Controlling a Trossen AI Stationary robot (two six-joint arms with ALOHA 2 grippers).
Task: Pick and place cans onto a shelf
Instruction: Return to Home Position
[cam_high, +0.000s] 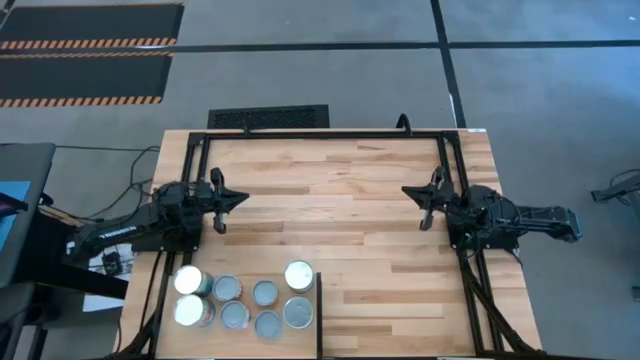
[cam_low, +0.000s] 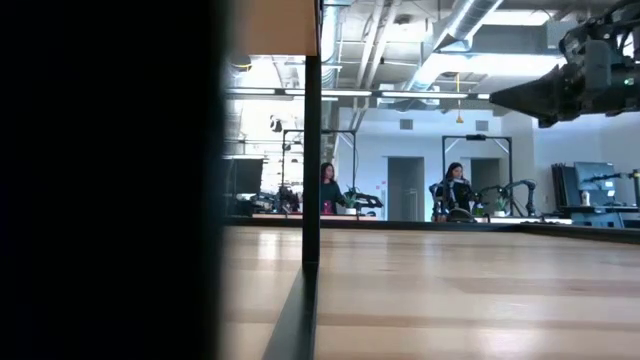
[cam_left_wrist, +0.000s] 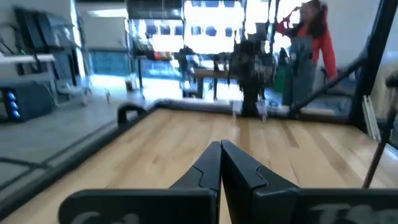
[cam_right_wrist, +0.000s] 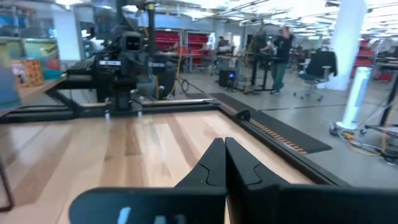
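Several cans (cam_high: 245, 300) with silvery or white tops stand upright in a cluster at the table's near left. They are on a pale panel, the shelf (cam_high: 300, 345), whose thin dark edge (cam_high: 319, 310) runs along its right side. In the low view the shelf's pale underside (cam_low: 270, 25) shows high up beside a dark upright (cam_low: 311, 130). My left gripper (cam_high: 243, 198) is shut and empty above the table's left middle; its closed fingertips show in the left wrist view (cam_left_wrist: 221, 144). My right gripper (cam_high: 406, 190) is shut and empty above the right middle, as the right wrist view (cam_right_wrist: 224, 142) shows.
A black frame (cam_high: 330, 133) runs along the table's far edge and down both sides. The striped-plank tabletop (cam_high: 330, 220) lies bare between the two grippers. A dark mass (cam_low: 110, 180) blocks the low view's left. People (cam_low: 455, 190) are in the room beyond the table.
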